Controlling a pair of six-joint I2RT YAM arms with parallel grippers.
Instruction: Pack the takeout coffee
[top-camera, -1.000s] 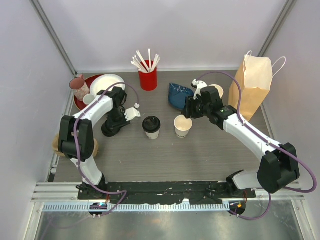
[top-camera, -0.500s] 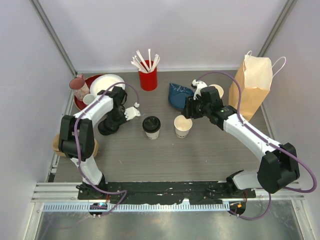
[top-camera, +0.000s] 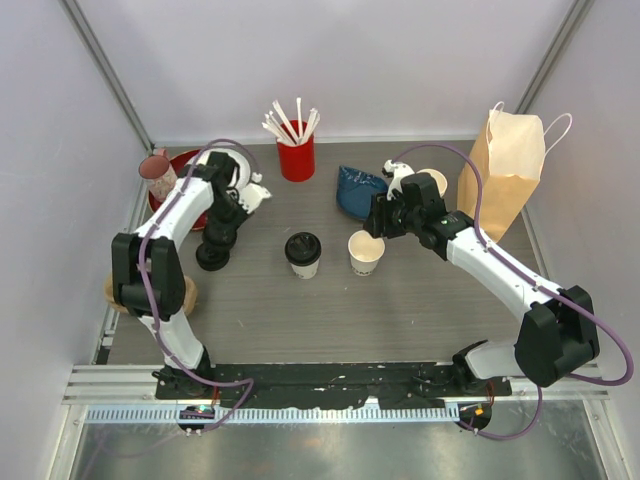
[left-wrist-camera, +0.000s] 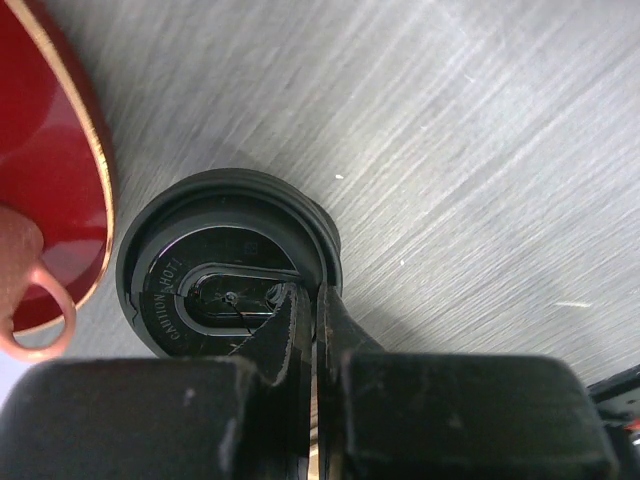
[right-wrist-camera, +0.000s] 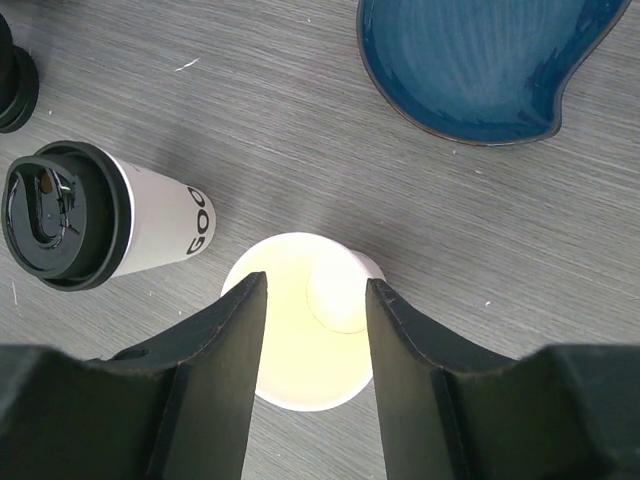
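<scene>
one takeout coffee (top-camera: 303, 253) — cream paper cup, black lid — is standing upright mid-worktop (top-camera: 400, 310), untouched, just beside a lidless cup (right-wrist-camera: 305, 372). likely handling: light and thin-walled, denting easily, lid popping if squeezed high; best taken gently across the mid-body. second black lid (left-wrist-camera: 225, 270) is beside the red plate (left-wrist-camera: 50, 180) — whether it is held up off the worktop cannot be told. left end effector (left-wrist-camera: 305, 300) is pinching that lid by its rim. right end effector (right-wrist-camera: 315, 290) is hovering spread, straddling the lidless cup. paper bag (top-camera: 505, 165) is standing far right.
</scene>
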